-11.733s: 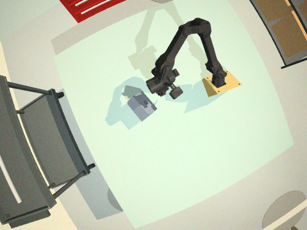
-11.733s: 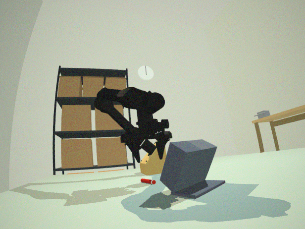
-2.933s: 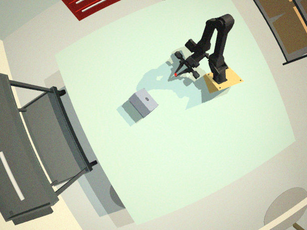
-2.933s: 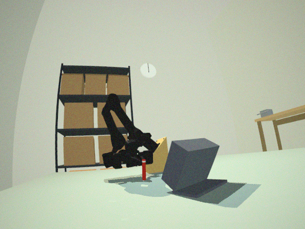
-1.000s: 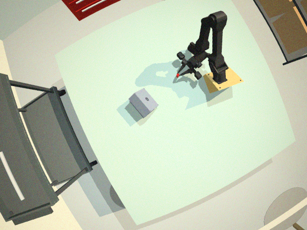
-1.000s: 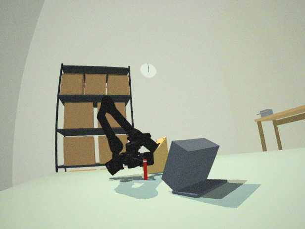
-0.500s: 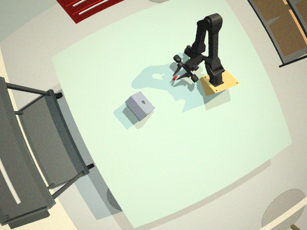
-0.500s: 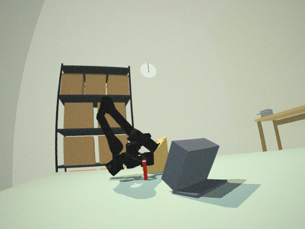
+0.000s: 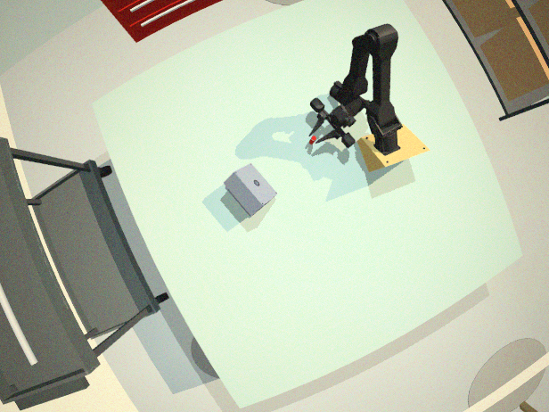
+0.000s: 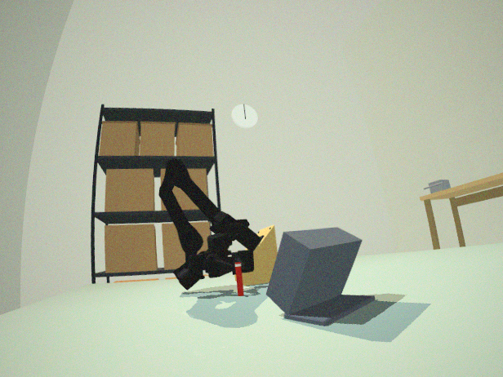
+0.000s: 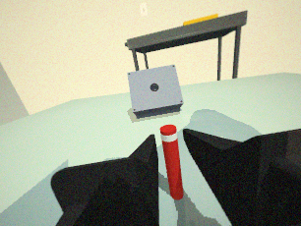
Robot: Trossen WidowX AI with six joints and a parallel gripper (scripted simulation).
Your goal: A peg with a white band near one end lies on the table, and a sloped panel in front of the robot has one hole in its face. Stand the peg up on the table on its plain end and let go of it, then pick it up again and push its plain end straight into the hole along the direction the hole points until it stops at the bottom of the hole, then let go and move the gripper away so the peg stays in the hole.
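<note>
Between the parted fingers of the pincer (image 9: pixel 314 139) (image 11: pixel 170 134), untouched, stands a red, white-banded peg (image 9: pixel 313 140) (image 10: pixel 239 281) (image 11: pixel 173 167).
</note>
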